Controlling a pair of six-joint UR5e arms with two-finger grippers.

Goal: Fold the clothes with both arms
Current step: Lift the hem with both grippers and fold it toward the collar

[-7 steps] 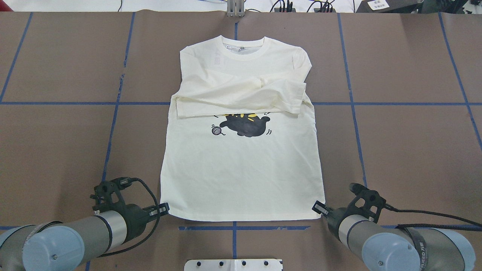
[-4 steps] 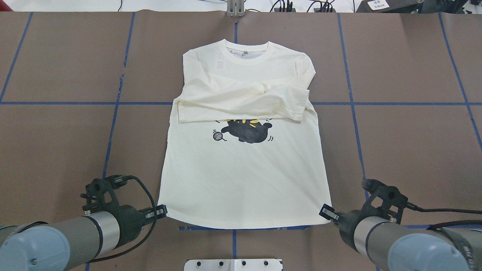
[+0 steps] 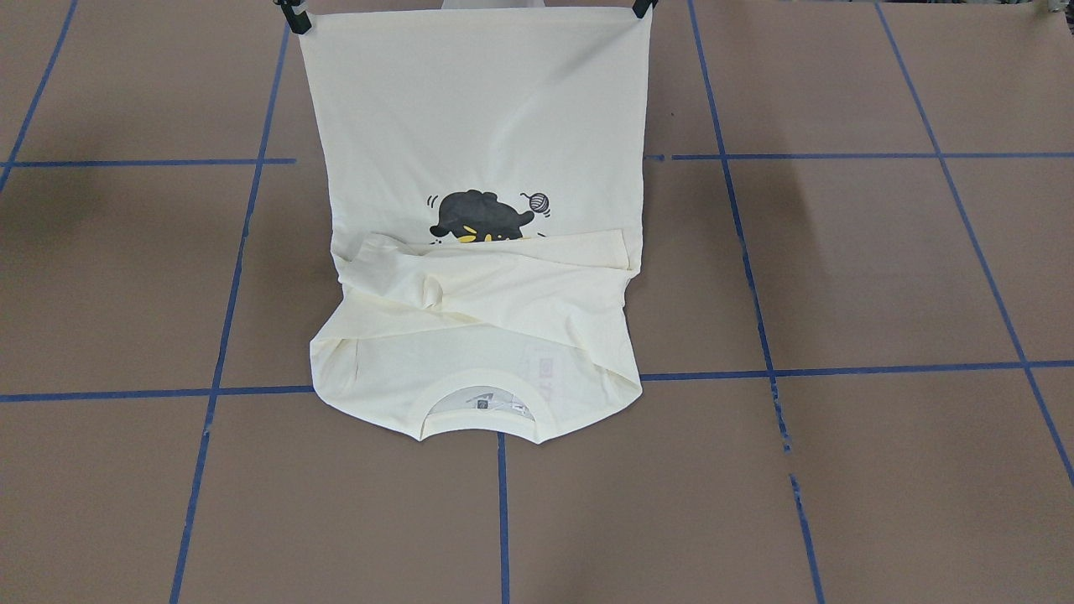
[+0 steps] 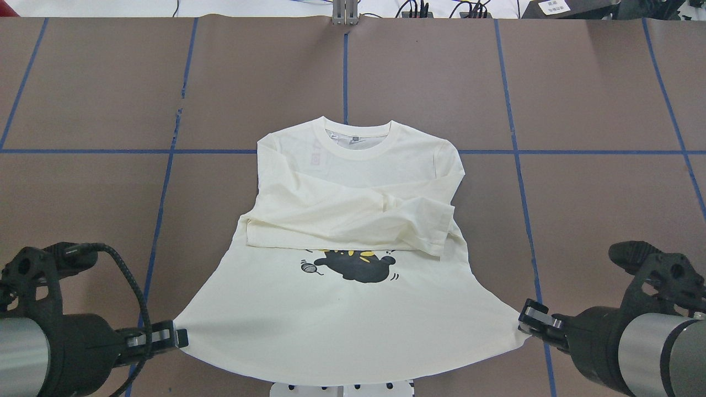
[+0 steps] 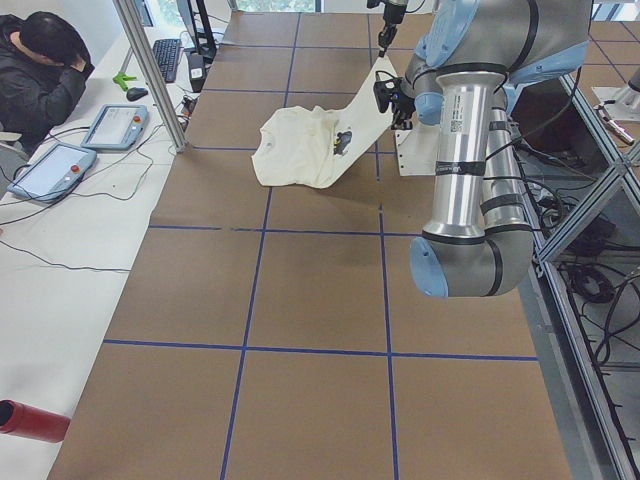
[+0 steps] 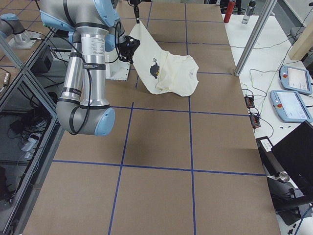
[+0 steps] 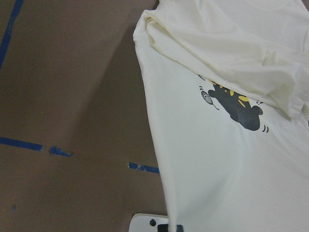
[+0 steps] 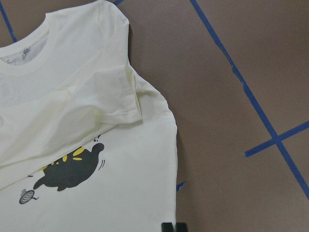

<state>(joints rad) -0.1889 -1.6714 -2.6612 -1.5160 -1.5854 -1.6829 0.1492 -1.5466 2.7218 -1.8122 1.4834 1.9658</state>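
Note:
The cream-white long-sleeved T-shirt [image 4: 353,320] lies print side up, both sleeves [image 4: 342,220] folded across the chest above the black cat [image 4: 356,264]. Its collar end rests on the brown table [image 4: 579,99], while the hem is raised and stretched wide. My left gripper [image 4: 179,337] is shut on the hem's left corner and my right gripper [image 4: 527,321] is shut on the right corner. From the front, the same grippers pinch the hem at the top: the left gripper [image 3: 642,8] and the right gripper [image 3: 294,17]. Each wrist view looks down the hanging cloth [image 7: 217,145] [image 8: 96,193].
A white pedestal base plate [image 4: 342,389] sits under the raised hem. Blue tape lines [image 4: 513,151] grid the table. A seated person [image 5: 40,70] and control tablets [image 5: 115,125] are on a side desk beyond the far edge. Bottles [image 6: 230,10] stand near a metal post.
Both grippers have pulled back toward the robot, apart and upward with the hem corners. The whole shirt has slid toward the robot, and its hem now hangs raised and flared.

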